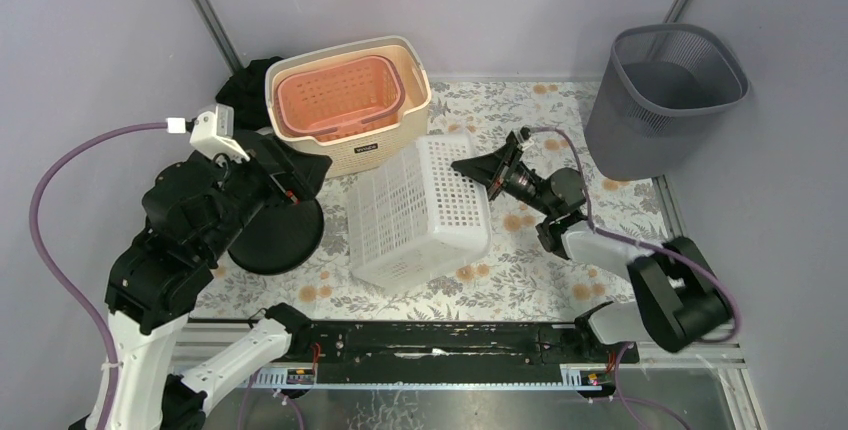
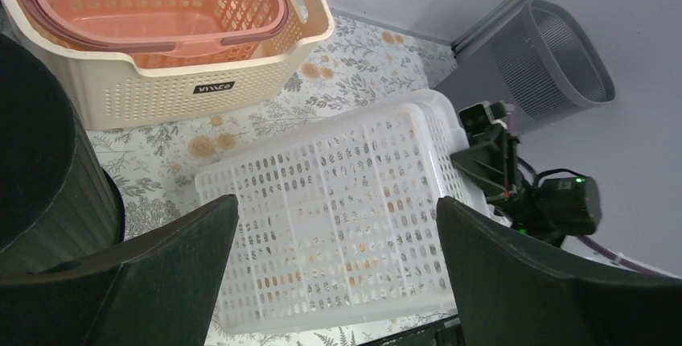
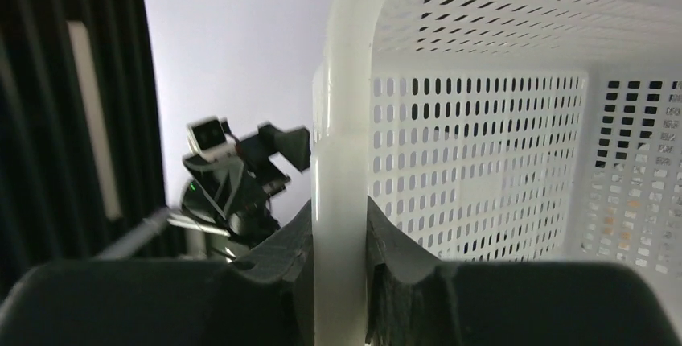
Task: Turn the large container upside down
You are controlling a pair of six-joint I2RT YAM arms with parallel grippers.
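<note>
One white basket (image 1: 420,212) stands tipped on the table (image 1: 520,280), your right gripper (image 1: 480,172) at its rim to roll it over. Left wrist: your left gripper (image 2: 334,213) hangs spread wide above it, empty. Right wrist: fingers (image 3: 398,253) seemingly pinch that rim.

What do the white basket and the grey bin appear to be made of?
The white basket looks like moulded plastic with a soft sheen: even rows of slots and a thick rounded rim. The grey bin looks like matte plastic too, with a fine lattice wall and a solid rim, though coated metal mesh cannot be excluded.
</note>
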